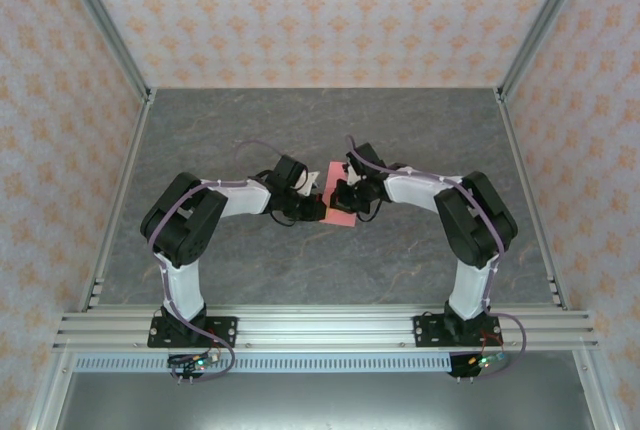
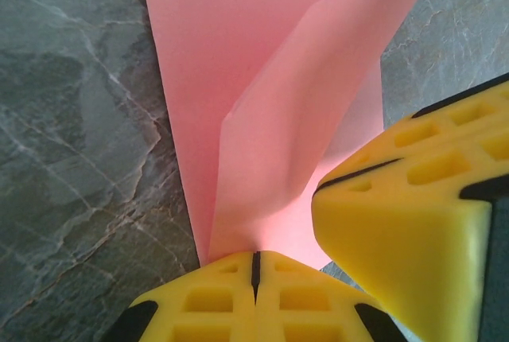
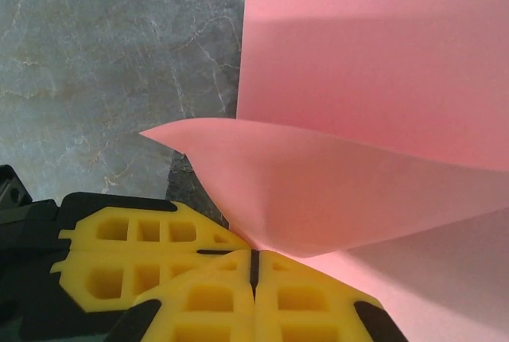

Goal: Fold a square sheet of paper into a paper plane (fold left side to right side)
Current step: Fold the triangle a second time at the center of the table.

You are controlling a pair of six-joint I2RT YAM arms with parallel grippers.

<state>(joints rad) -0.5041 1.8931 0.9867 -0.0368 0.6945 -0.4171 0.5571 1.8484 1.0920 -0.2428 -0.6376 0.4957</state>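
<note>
1. Left gripper [image 2: 254,269], nearest in its own wrist view: its yellow fingers are pressed together. They appear to pinch the near edge of the square sheet of paper [image 2: 231,32], which fans out from the seam between them.
2. Right gripper [image 3: 254,266], likewise closed. A raised layer [image 3: 342,191] of the pink sheet runs into its fingertips. It seems to hold that layer up so it can be carried across for the fold.
3. Both grippers sit just beside each other at the same part of the sheet, probably one steadying while the other lifts.
4. Beyond them, the rest of the sheet lies flat on the grey marbled surface [image 2: 71,159]. In the overhead view it sits near the middle, between the two arms.
5. Judging by the mostly flat sheet, folding looks far from finished.
6. Farthest back, patterned walls [image 1: 320,10] enclose the surface.
</note>
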